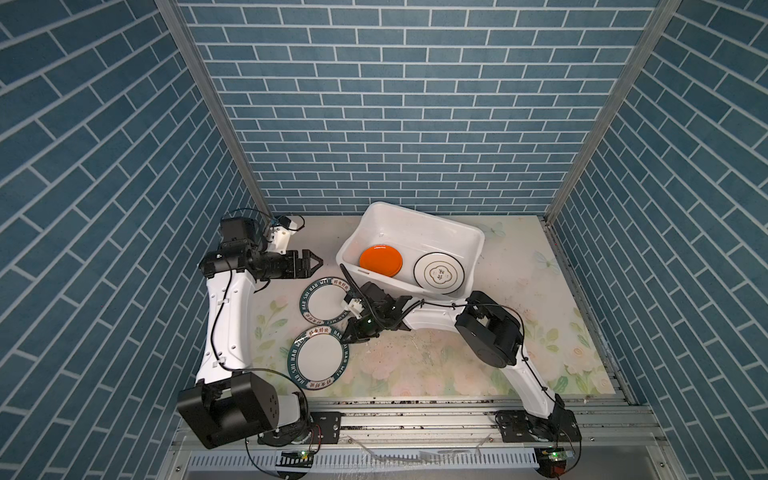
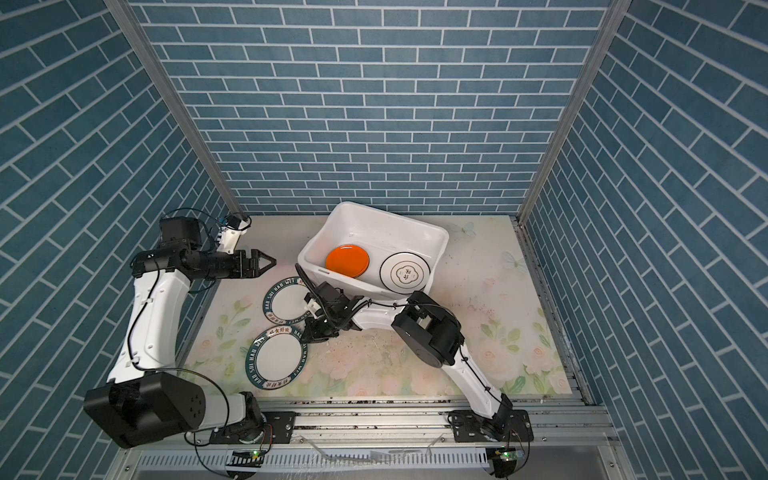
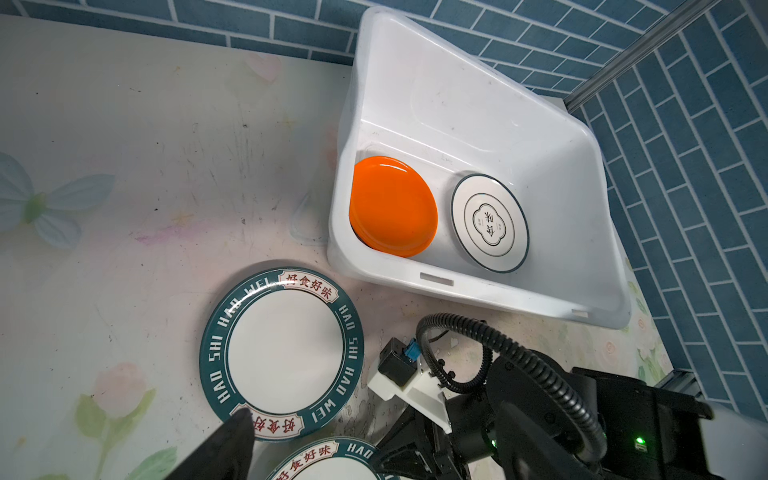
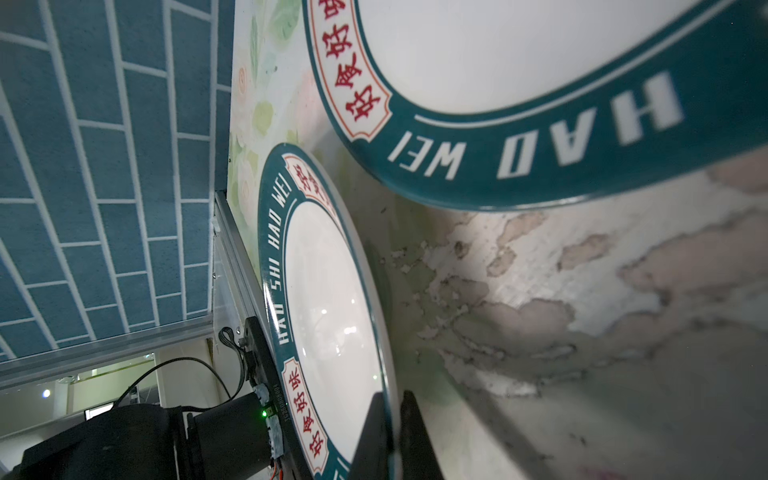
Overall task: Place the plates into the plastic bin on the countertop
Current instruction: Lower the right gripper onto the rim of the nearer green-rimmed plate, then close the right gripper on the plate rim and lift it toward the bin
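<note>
Two white plates with dark-green lettered rims lie on the countertop (image 1: 436, 357): a far plate (image 1: 326, 300) (image 2: 286, 305) (image 3: 286, 353) (image 4: 498, 62) and a near plate (image 1: 319, 358) (image 2: 276, 358) (image 4: 332, 311). My right gripper (image 1: 347, 336) (image 4: 392, 432) is shut on the near plate's rim, on the edge toward the bin. The plastic bin (image 1: 415, 212) (image 2: 374, 210) (image 3: 436, 282) holds an orange plate (image 1: 380, 260) (image 3: 392, 208) and a white plate with a dark motif (image 1: 438, 272) (image 3: 490, 222). My left gripper (image 1: 313, 262) (image 2: 268, 262) hovers open and empty, left of the bin.
The right arm's forearm (image 1: 432, 322) stretches across the countertop just in front of the bin. Blue brick walls close off three sides. A grey metal rail (image 1: 415, 409) runs along the front edge, carrying both arm bases.
</note>
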You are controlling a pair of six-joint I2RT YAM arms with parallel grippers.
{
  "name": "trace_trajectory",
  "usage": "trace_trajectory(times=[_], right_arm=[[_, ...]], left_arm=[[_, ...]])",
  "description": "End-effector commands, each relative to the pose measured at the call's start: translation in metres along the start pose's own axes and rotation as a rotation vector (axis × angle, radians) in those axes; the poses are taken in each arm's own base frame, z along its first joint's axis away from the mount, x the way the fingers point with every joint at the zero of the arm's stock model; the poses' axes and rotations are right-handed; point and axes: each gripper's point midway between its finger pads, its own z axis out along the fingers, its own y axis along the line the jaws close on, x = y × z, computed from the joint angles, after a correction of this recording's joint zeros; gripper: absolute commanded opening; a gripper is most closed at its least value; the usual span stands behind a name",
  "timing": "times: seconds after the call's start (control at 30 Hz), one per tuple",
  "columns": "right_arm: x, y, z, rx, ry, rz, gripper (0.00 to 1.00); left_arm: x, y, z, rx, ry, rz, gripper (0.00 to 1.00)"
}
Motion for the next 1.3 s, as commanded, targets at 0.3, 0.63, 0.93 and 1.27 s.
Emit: trace_trajectory(times=[0.3, 0.63, 0.93, 1.27], right_arm=[[-0.023, 0.034, -0.05, 0.016, -0.149, -0.137, 0.0], [-0.03, 0.054, -0.078, 0.021, -0.196, -0.185, 0.0], [-0.033, 0.076, -0.118, 0.0, -0.26, -0.212, 0.0], [-0.03, 0.089, -0.182, -0.026, -0.356, -0.2, 0.0]], left_arm=[[-0.022, -0.015, -0.029, -0.024, -0.068, 0.043, 0.92], [-0.029, -0.019, -0.046, -0.075, -0.088, 0.093, 0.93], [-0.029, -0.022, -0.049, -0.071, -0.095, 0.069, 0.93], [-0.033, -0.035, -0.039, 0.017, -0.057, 0.06, 0.93]])
